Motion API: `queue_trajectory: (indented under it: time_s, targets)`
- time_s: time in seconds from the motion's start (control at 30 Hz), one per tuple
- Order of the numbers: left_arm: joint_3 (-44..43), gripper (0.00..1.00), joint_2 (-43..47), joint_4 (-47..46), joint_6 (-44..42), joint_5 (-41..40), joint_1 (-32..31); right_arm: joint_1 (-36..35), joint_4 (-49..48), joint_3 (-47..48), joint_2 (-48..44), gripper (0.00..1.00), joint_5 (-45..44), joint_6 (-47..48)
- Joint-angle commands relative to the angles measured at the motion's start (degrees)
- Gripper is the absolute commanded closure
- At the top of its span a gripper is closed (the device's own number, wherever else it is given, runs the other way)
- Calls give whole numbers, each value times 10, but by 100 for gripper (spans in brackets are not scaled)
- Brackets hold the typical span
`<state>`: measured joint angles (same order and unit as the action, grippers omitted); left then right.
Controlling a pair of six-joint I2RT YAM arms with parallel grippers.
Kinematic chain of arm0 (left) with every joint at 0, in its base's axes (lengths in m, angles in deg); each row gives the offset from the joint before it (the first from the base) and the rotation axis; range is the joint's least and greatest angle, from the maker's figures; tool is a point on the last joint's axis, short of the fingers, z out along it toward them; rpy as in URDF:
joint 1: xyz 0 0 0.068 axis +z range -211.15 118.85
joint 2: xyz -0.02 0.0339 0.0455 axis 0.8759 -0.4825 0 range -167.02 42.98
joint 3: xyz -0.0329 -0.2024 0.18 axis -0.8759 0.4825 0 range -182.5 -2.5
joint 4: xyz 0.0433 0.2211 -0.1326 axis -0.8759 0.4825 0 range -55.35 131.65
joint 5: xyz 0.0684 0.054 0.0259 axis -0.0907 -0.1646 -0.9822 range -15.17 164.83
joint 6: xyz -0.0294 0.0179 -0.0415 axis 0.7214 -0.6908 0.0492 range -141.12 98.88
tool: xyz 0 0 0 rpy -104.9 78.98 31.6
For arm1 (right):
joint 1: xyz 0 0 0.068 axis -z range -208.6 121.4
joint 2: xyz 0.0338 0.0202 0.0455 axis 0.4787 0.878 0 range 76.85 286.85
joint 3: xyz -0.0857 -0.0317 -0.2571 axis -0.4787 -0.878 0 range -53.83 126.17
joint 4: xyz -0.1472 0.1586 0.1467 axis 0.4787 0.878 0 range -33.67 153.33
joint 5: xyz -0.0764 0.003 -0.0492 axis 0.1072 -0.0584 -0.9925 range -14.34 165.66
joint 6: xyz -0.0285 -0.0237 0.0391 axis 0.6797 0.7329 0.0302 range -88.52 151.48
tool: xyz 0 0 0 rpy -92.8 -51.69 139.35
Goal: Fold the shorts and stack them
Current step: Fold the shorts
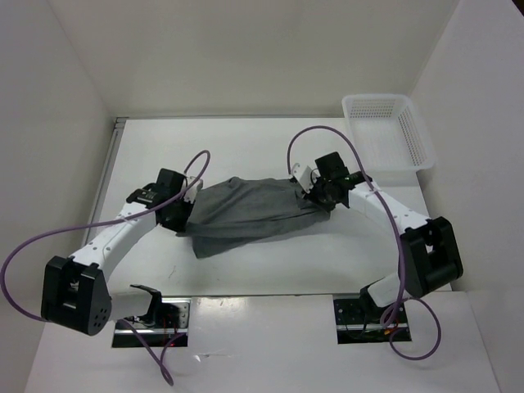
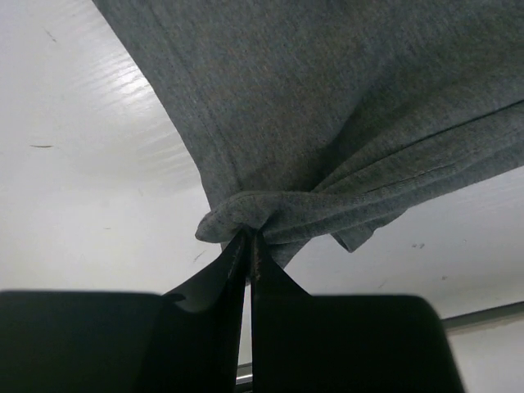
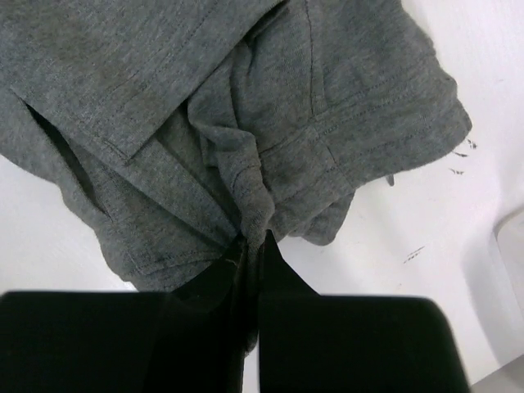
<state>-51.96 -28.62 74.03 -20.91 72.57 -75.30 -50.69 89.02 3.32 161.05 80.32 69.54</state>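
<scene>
The grey shorts [image 1: 246,214] hang stretched between my two grippers over the middle of the white table. My left gripper [image 1: 185,211] is shut on the shorts' left edge; in the left wrist view its tips [image 2: 250,239] pinch a bunched fold of the grey fabric [image 2: 344,106]. My right gripper [image 1: 314,195] is shut on the right edge; in the right wrist view its tips [image 3: 255,239] clamp a gathered fold of the cloth [image 3: 205,106], with seams and a hem showing. The lower part of the shorts sags onto the table.
A white mesh basket [image 1: 386,131] stands at the back right corner of the table [image 1: 246,147]. White walls close in the left, back and right. Purple cables loop off both arms.
</scene>
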Motion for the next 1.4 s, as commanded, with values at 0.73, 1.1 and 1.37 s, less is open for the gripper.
queue_trajectory:
  time_s: [0.73,1.1,1.37]
  targets:
    - [-284,100,-153,-177,-2,-43,27,3,-159,345,213,100,-87,-200]
    - [-35,100,-54,-123,-2,-25,-38,21,-171,184,142,100,-112,-113]
    - [13,100,-49,-83,-2,-14,-43,37,-155,158,100,100,-101,-111]
